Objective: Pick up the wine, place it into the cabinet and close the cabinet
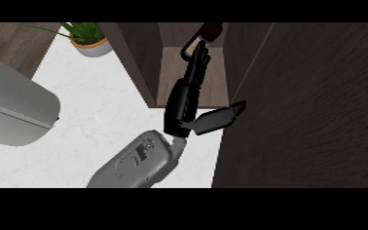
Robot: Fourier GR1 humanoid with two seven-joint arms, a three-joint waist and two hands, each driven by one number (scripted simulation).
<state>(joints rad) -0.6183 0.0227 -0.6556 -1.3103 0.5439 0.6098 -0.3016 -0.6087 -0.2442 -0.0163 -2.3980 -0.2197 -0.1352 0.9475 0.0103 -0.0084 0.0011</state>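
Inside cabinet (147,63): wine (209,31) | hand (188,92) fingers straight, not gripping it

From my feed, the bench (108,112) is a white marbled top. There's a little potted plant (87,39) in a pale round pot sitting up in the far left corner, green leaves fanning out. On the left edge I've got a big grey rounded thing (22,107), honestly can't tell what it is. A strip of dark wood (25,41) shows beside the plant.
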